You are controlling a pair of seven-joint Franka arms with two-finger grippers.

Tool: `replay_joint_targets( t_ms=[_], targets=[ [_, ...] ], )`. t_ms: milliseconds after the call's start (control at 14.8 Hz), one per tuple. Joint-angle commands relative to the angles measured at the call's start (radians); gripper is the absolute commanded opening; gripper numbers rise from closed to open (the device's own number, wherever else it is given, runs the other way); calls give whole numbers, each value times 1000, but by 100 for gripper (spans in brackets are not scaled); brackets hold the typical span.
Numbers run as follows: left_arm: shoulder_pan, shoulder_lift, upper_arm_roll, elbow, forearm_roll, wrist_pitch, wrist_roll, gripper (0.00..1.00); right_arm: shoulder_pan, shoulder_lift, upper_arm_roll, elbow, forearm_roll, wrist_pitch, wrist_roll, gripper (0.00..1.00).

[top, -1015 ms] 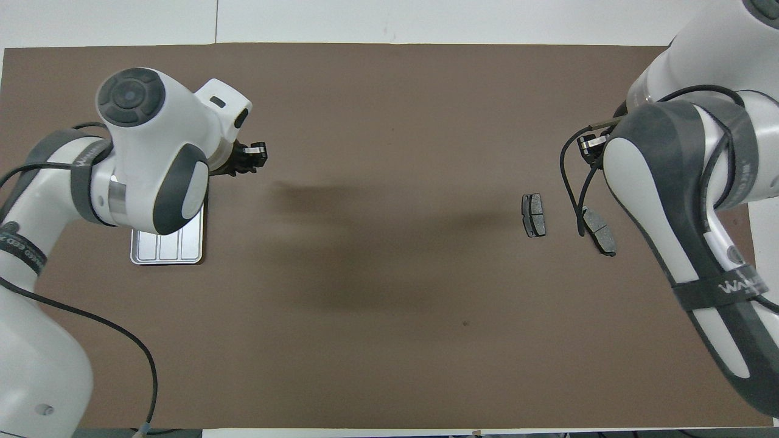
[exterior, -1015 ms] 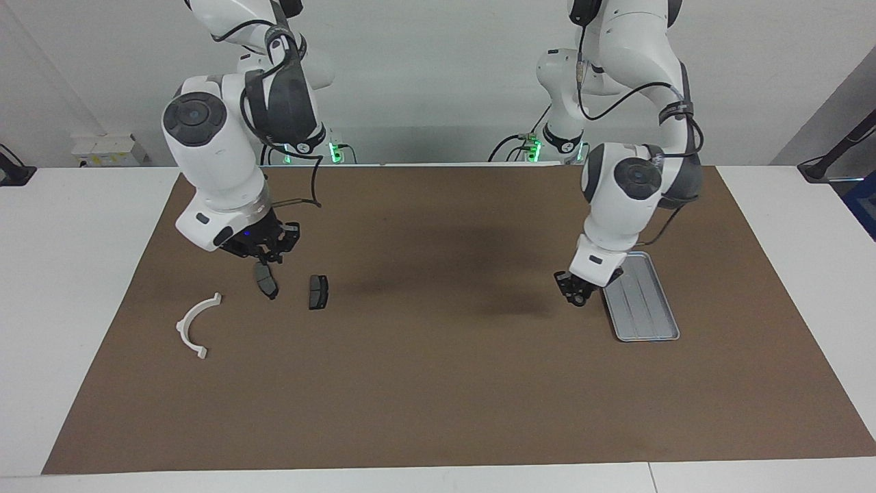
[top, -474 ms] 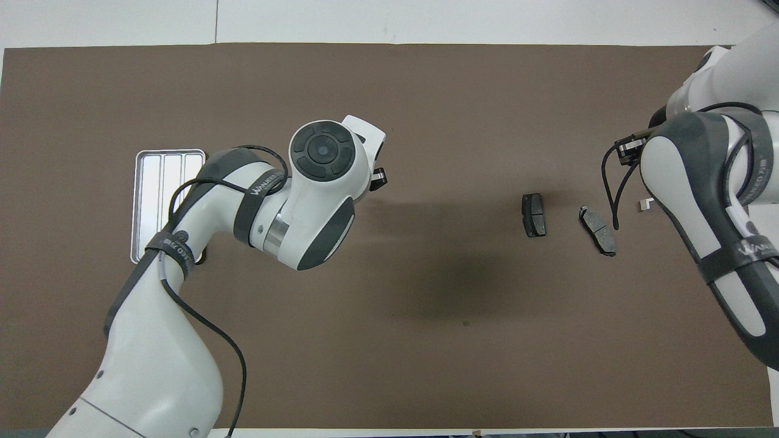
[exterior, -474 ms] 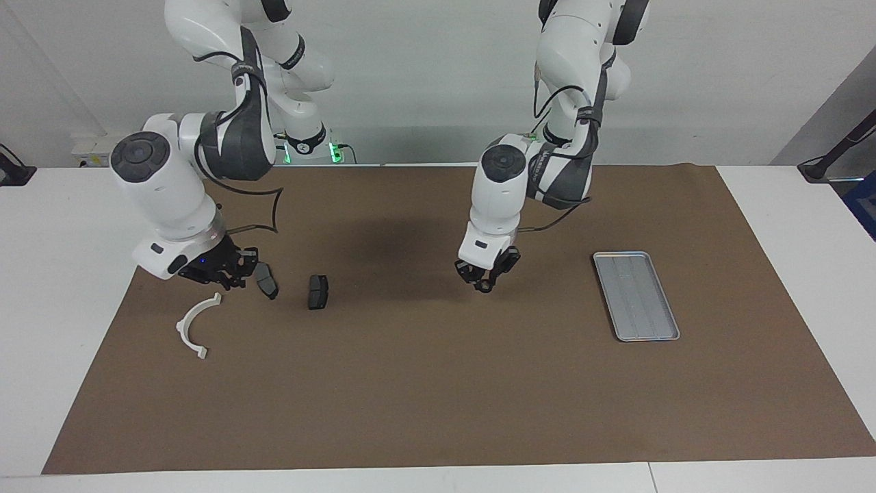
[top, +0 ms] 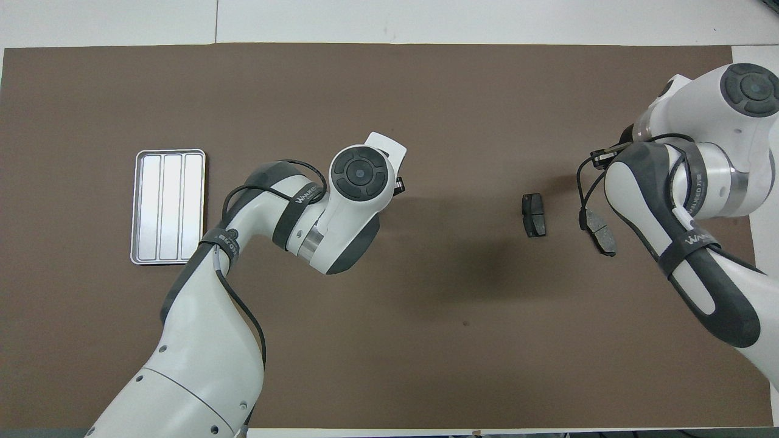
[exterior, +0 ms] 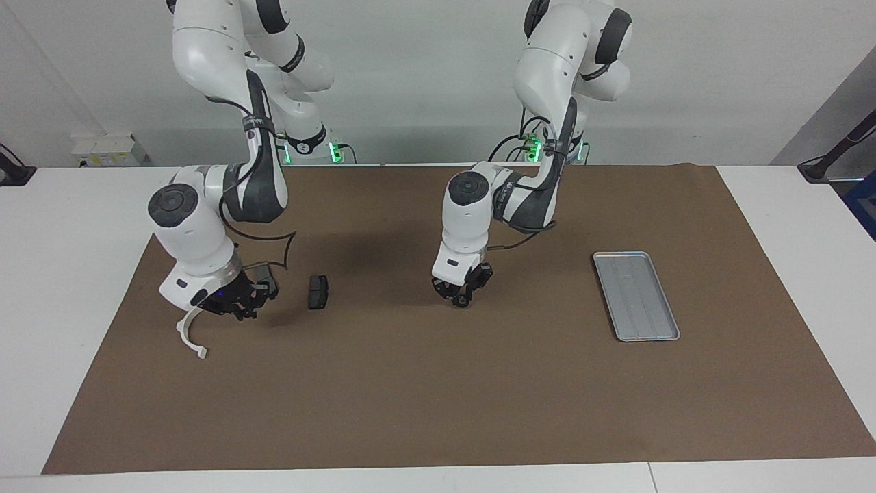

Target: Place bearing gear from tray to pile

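Note:
The silver tray (exterior: 636,294) lies bare at the left arm's end of the mat; it also shows in the overhead view (top: 167,207). My left gripper (exterior: 464,297) hangs low over the middle of the mat, shut on a small dark round piece, the bearing gear (exterior: 464,302); only its tip (top: 398,184) shows from overhead. The pile is at the right arm's end: one dark brake pad (exterior: 318,292), a second pad (top: 599,231) and a white arc (exterior: 188,335). My right gripper (exterior: 236,302) is low between the second pad and the arc.
A brown mat (exterior: 438,397) covers the white table. The right arm's elbow and forearm (top: 681,231) hide the white arc from overhead. Bare mat lies between the left gripper and the nearest brake pad.
My left gripper has travelled from beside the tray to the middle of the mat, toward the pile. My right gripper has shifted from over the second pad toward the white arc and lower.

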Motion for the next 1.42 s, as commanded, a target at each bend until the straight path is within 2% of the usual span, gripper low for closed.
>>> replay_joint_targets(
  t_ms=[0,338,406,474,541,812,880,1015,1083,1218,1354],
  targets=[
    [-24,15,19,0,31,18,-48,15,-30,46,8,-8,16,73,-25,0],
    [-12,13,19,3,39,8,-45,17,-29,90,8,-5,16,121,-20,0],
    [-10,12,19,3,53,5,-39,42,-27,90,8,-6,16,126,-18,0],
    [-9,10,19,1,70,2,-33,90,-27,95,8,-6,16,126,-17,0],
    [-6,3,19,1,77,-8,-27,100,-27,101,8,-5,16,127,-17,0],
    [51,-95,15,12,73,-119,56,100,-27,101,8,-5,16,130,-15,0],
    [68,-129,15,14,68,-140,87,100,-27,101,8,-3,18,126,-14,22],
    [130,-207,7,15,59,-198,150,100,-24,86,8,-2,16,114,-12,86],
    [158,-249,9,20,45,-232,197,100,-21,68,8,-2,16,98,-14,100],
    [233,-322,15,29,-2,-283,309,100,-12,28,7,4,13,26,-12,100],
    [333,-355,18,62,-18,-350,445,100,-7,-17,8,7,7,-26,-12,100]
  ],
)
